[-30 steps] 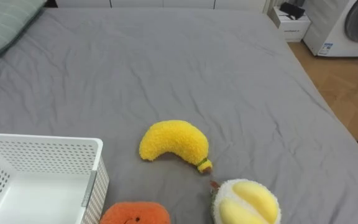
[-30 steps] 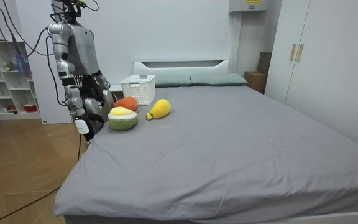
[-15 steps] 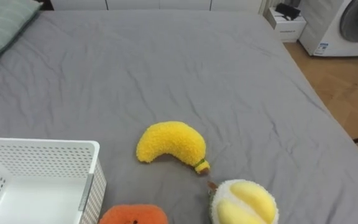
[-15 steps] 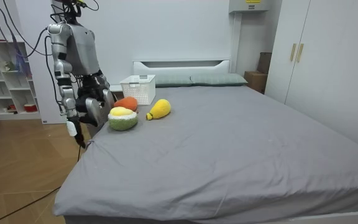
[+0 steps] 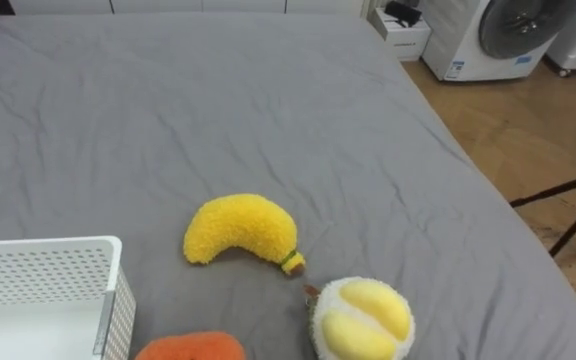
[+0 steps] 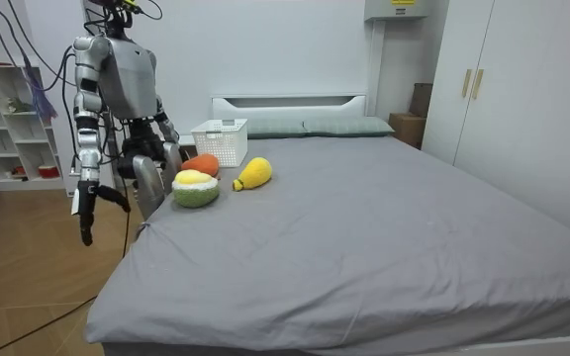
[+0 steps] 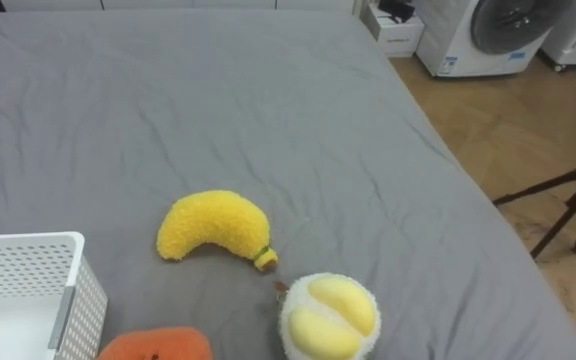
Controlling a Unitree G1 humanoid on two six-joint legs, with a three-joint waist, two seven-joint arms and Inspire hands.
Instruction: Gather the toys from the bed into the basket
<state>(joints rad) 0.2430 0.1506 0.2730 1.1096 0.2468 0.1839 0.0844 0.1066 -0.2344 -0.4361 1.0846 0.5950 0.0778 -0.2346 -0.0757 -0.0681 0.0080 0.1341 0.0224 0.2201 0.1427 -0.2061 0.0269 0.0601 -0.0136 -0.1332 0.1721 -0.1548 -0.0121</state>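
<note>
Room view: right hand (image 6: pixel 86 222) hangs loose, empty; left hand (image 6: pixel 172 154) I cannot tell. Banana (image 5: pixel 238 230), durian (image 5: pixel 361 320) and orange toy (image 5: pixel 190 347) lie just right of the basket (image 5: pixel 43 270), likely for short transfers.

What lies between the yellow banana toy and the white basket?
Nothing visible. Bare grey sheet separates the banana toy from the basket; the orange toy lies beside the basket, off that line.

Grey bed sheet (image 5: pixel 268 120); on it — yellow banana (image 5: pixel 240 229), yellow-and-green durian (image 5: pixel 360 320), orange toy (image 5: pixel 190 348), white perforated basket (image 5: pixel 48 275).
</note>
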